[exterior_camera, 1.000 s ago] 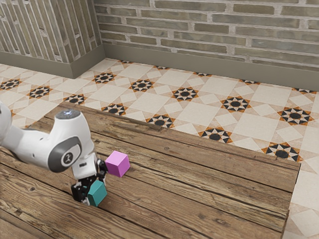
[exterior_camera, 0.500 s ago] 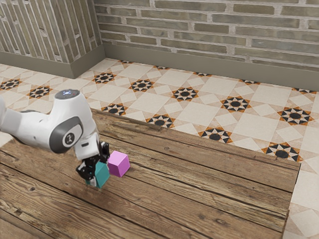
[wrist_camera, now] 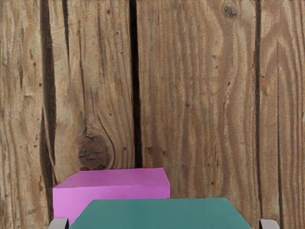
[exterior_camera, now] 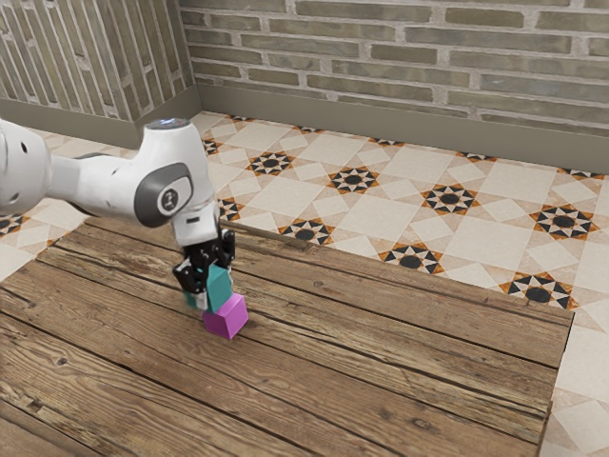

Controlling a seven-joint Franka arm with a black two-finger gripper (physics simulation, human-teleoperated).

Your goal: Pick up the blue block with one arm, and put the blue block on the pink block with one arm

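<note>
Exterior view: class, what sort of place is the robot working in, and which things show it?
Probably a simulated indoor room, perhaps a workshop: a rough plank table stands on a patterned tile floor, with brick walls behind.

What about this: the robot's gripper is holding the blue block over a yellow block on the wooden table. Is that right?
Not quite. The block underneath is the pink block, not a yellow one, as the exterior view shows. The rest is right: the gripper is holding the blue block over it on the wooden table.
</note>
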